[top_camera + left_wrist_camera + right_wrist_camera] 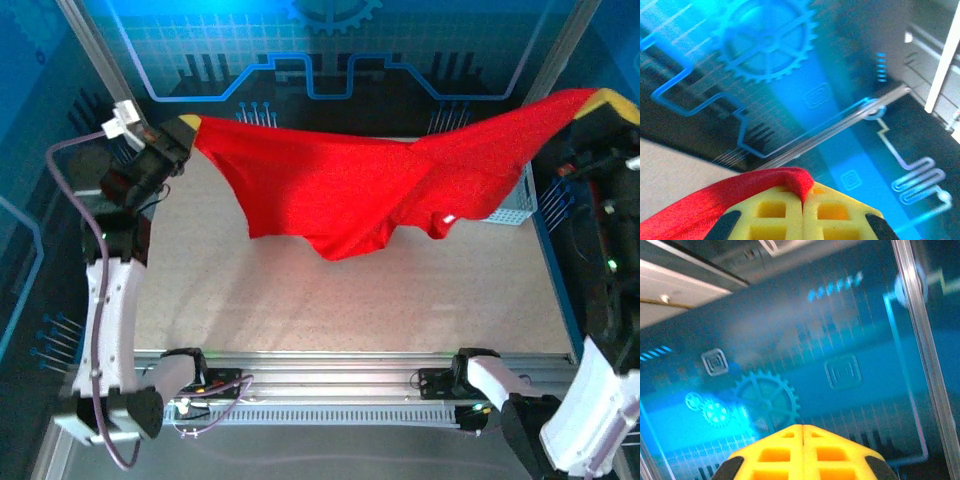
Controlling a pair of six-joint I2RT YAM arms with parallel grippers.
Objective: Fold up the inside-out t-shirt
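The inside-out t-shirt (340,190), bright red, hangs stretched in the air above the table between my two grippers. Its lowest folds sag toward the table's middle, and a small white label (449,220) shows near the right. My left gripper (188,125) is raised at the far left, shut on one end of the cloth. In the left wrist view the red cloth (715,200) is pinched between the yellow fingertips (803,192). My right gripper (603,102) is raised at the far right with the shirt's other end running up to it. In the right wrist view its yellow jaws (803,427) are pressed together, with no cloth visible there.
A light blue mesh basket (517,205) stands at the table's right edge, partly behind the hanging shirt. The beige tabletop (300,300) lies below the cloth. Blue-lit back panels (330,40) and metal frame posts (95,50) enclose the cell.
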